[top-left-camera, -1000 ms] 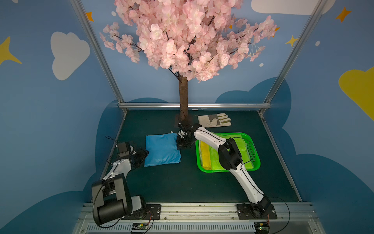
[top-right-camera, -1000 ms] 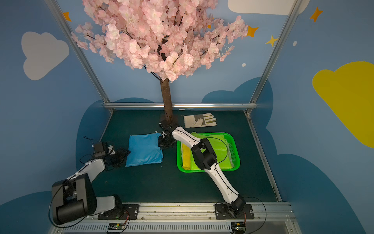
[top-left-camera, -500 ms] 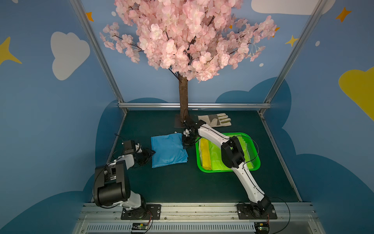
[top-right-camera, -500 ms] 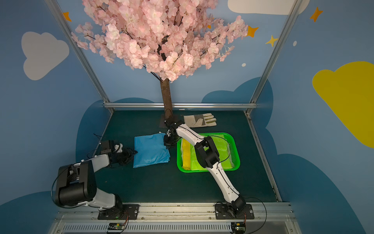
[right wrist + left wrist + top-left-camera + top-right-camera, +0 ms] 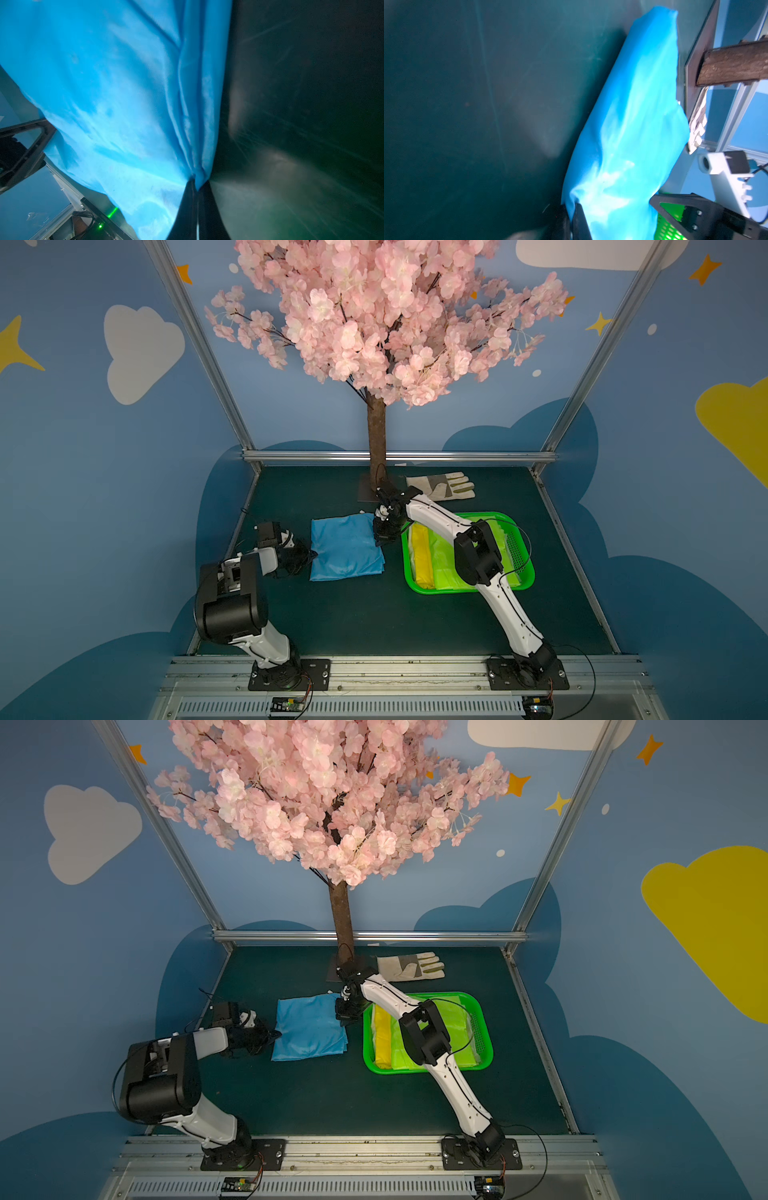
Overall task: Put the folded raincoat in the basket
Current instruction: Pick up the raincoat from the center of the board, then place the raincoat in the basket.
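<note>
The left hand point(image 5: 308, 558) is pinched closed on a folded, thin, sky-blue raincoat point(image 5: 347, 547), holding it at the edge farthest from the bright green, shallow, rectangular plastic basket point(image 5: 457, 590) with perforated walls. In the left wrist view its dark fingertips point(image 5: 578, 209) meet with blue fabric caught between them.

The right hand point(image 5: 380, 536) is also clamped tight on the sky-blue raincoat, at the edge nearest the basket. In the right wrist view the fabric point(image 5: 124, 83) gathers into creases that run down to the closed fingertips point(image 5: 188, 193).

In both top views the sky-blue raincoat point(image 5: 309, 1029) is outside the basket point(image 5: 415, 1072), just beside it on the side toward the left arm, spread roughly square over the dark green counter point(image 5: 374, 614). Whether any of it is raised off the counter cannot be told.

Inside the basket lie a folded yellow raincoat point(image 5: 423, 556), against the wall nearest the blue one, and a folded lime-green raincoat point(image 5: 445, 569) next to it. The right arm crosses above the basket and hides part of both.

Beyond the basket's far rim, a pale leather work glove point(image 5: 442, 486) lies flat on the counter. Near the basket's far corner on the blue raincoat's side stands an artificial tree with a brown trunk point(image 5: 377, 439) and pink blossoms.
</note>
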Tool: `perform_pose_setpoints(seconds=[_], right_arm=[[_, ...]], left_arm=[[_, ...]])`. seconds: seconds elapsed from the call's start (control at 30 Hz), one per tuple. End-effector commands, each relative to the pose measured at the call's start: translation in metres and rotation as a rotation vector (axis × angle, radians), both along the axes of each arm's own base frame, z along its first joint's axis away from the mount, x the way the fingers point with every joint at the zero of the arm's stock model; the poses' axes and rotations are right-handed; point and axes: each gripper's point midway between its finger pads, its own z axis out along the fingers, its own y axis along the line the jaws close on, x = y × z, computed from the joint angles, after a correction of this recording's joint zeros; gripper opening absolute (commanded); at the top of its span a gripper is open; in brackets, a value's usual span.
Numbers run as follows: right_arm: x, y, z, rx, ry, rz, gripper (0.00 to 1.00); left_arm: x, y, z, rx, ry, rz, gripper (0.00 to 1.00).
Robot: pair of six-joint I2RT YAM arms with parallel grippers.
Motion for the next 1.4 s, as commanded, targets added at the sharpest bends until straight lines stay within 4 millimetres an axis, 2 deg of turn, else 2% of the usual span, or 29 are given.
perform_pose_setpoints(seconds=[0.0,0.17,0.3,0.4,0.47,0.53,0.6,0.67,0.77,0.83,0.93,1.0,1.03,1.17,1.37], right_arm=[[-0.010,0.018,0.055,0.096,-0.051,0.048,0.00],[-0.014,0.024,0.100,0.173,-0.096,0.064,0.00],[-0.021,0.012,0.143,0.222,-0.123,0.072,0.00],[-0.027,-0.013,0.181,0.252,-0.158,0.069,0.00],[-0.029,-0.034,0.198,0.264,-0.185,0.058,0.00],[-0.034,-0.062,0.216,0.270,-0.196,0.049,0.00],[-0.040,-0.095,0.226,0.255,-0.193,0.034,0.00],[-0.041,-0.137,0.227,0.213,-0.193,-0.018,0.00],[-0.039,-0.205,0.221,0.185,-0.161,-0.150,0.00],[-0.039,-0.244,0.215,0.178,-0.140,-0.241,0.00],[-0.040,-0.300,0.198,0.099,-0.116,-0.361,0.00],[-0.042,-0.326,0.190,0.054,-0.106,-0.416,0.00],[-0.044,-0.339,0.187,0.027,-0.097,-0.449,0.00],[-0.050,-0.368,0.175,-0.087,-0.087,-0.506,0.00],[-0.061,-0.389,0.149,-0.249,-0.028,-0.516,0.00]], left_arm=[[-0.005,0.008,0.009,0.050,0.017,0.039,0.02],[-0.009,0.012,0.051,0.077,-0.040,0.084,0.02],[-0.015,0.003,0.098,0.053,-0.105,0.091,0.02],[-0.027,-0.020,0.128,0.009,-0.113,0.081,0.02],[-0.032,-0.037,0.150,-0.001,-0.146,0.047,0.02],[-0.038,-0.048,0.167,-0.011,-0.153,0.054,0.02],[-0.038,-0.068,0.183,-0.043,-0.178,0.035,0.02],[-0.036,-0.094,0.193,-0.061,-0.180,-0.002,0.02],[-0.032,-0.147,0.196,-0.066,-0.170,-0.078,0.03],[-0.027,-0.184,0.193,-0.053,-0.163,-0.138,0.02],[-0.021,-0.245,0.178,-0.011,-0.122,-0.241,0.02],[-0.018,-0.280,0.170,0.007,-0.099,-0.303,0.02],[-0.017,-0.299,0.166,0.016,-0.093,-0.336,0.02],[-0.019,-0.344,0.151,0.044,-0.059,-0.405,0.02],[-0.025,-0.380,0.134,0.078,-0.039,-0.464,0.02]])
